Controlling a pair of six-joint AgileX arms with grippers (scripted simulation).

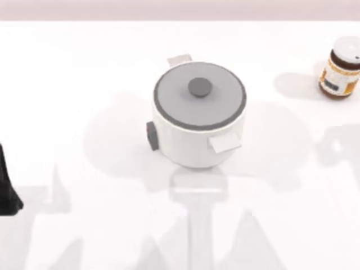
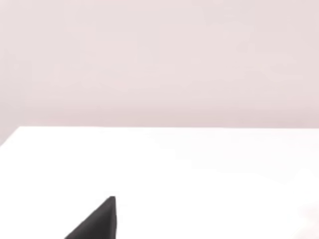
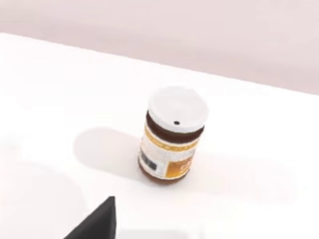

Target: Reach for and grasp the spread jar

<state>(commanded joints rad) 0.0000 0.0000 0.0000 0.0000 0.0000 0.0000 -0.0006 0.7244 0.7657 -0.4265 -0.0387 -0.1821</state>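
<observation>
The spread jar [image 1: 340, 67] stands upright at the table's far right, with a white lid, dark brown contents and an orange-and-white label. In the right wrist view the spread jar [image 3: 172, 137] is ahead of my right gripper, clearly apart from it. Only one dark finger [image 3: 102, 221] of that gripper shows, with nothing beside it, so the jaws stand open and empty. The right arm is out of the top view. My left arm [image 1: 7, 188] is parked at the left edge. One dark finger [image 2: 99, 221] of its gripper shows over bare table, open and empty.
A large white pot [image 1: 198, 115] with a grey lid and knob stands mid-table, left of the jar, with handles sticking out at its sides. The table's far edge [image 1: 180, 21] runs just behind the jar.
</observation>
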